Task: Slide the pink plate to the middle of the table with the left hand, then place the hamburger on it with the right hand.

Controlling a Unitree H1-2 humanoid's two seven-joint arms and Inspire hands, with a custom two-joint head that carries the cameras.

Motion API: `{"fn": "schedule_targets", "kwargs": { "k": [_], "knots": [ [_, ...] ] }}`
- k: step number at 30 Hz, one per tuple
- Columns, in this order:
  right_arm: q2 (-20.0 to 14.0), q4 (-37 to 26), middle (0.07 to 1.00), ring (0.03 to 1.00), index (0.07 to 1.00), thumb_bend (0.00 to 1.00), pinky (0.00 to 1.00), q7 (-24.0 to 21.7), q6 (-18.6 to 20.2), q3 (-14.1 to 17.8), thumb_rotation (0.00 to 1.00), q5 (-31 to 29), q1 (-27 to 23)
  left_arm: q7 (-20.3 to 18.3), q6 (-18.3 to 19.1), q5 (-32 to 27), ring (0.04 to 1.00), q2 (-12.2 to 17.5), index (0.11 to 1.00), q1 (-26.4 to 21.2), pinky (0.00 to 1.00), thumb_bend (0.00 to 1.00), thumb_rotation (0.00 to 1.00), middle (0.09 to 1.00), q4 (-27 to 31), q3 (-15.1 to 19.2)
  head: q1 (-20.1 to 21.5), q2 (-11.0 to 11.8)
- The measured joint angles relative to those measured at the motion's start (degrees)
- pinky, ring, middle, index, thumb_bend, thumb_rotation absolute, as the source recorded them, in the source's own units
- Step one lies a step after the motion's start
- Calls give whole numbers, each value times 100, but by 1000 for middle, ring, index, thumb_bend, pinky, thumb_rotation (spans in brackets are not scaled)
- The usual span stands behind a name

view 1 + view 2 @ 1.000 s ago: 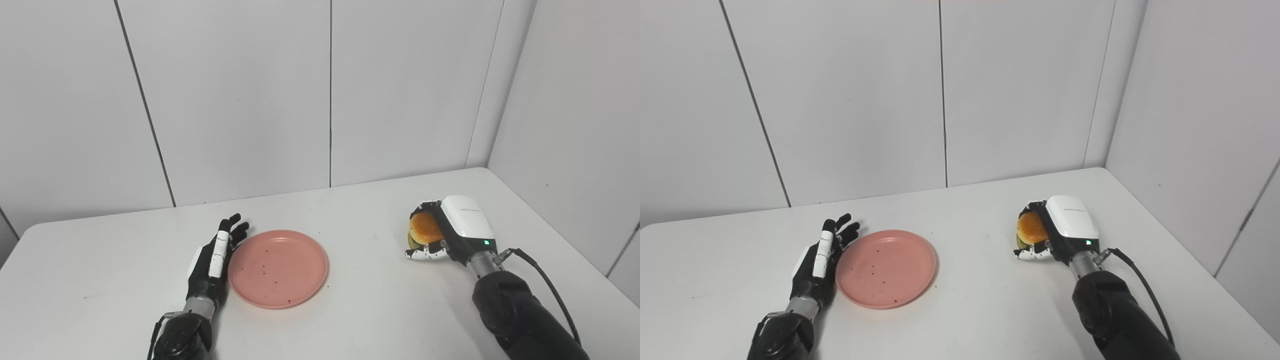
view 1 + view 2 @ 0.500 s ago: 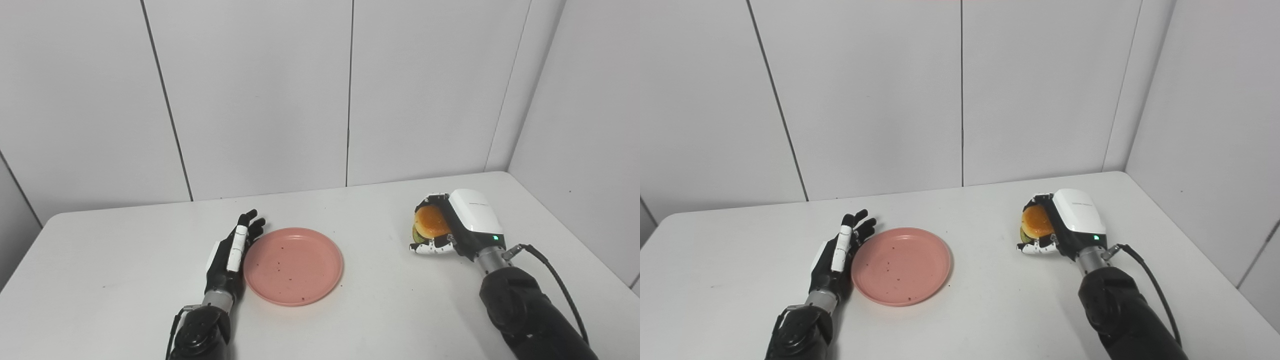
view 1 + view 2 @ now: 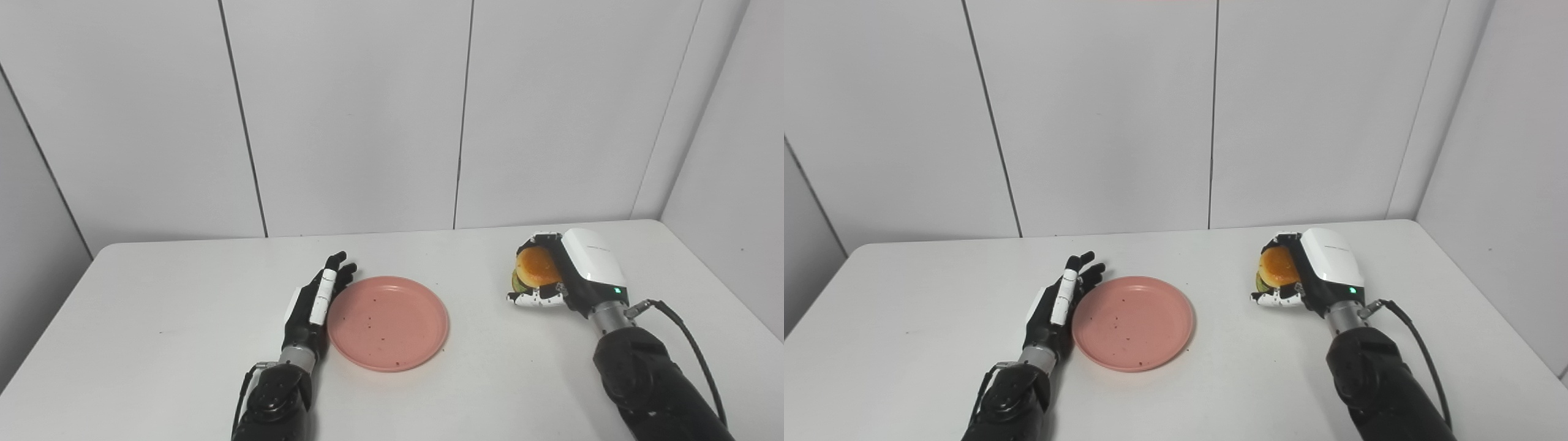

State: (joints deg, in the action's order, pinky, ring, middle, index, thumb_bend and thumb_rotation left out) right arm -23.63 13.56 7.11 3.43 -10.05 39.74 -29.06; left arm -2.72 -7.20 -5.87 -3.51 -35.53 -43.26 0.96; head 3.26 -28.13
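Since the right hand [image 3: 566, 275] is wrapped around the burger [image 3: 535, 267], lift it clear first. Then carry it left over the plate [image 3: 388, 321], beside the flat, fingers-spread left hand [image 3: 313, 300].

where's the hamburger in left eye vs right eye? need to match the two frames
Left eye view: hamburger sits right of centre, mid-height, wrapped by the right hand.
Right eye view: hamburger at about the same height, closer to the picture's centre, in the same hand.
Shared landmark: the pink plate, lying to the hamburger's left and lower in both views, with the open left hand at its left rim.
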Motion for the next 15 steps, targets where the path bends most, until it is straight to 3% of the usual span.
{"fn": "schedule_targets", "kwargs": {
  "k": [6, 11, 15],
  "knots": [
    [156, 206, 535, 484, 457, 520, 409, 18, -89, -83, 3, -69, -127, 34, -61, 12, 897, -8, 870, -20, 912, 856, 922, 863, -61, -6, -53, 35],
    [317, 347, 522, 459, 467, 522, 389, 44, -184, -143, 4, -102, -287, 35, -74, 13, 903, -13, 873, -56, 920, 867, 918, 866, -115, -13, -88, 53],
    [441, 413, 542, 547, 453, 518, 465, 90, -194, -225, 5, -82, -379, 36, -78, 13, 908, -18, 875, -60, 927, 866, 917, 867, -124, -13, -141, 70]
  ]
}}
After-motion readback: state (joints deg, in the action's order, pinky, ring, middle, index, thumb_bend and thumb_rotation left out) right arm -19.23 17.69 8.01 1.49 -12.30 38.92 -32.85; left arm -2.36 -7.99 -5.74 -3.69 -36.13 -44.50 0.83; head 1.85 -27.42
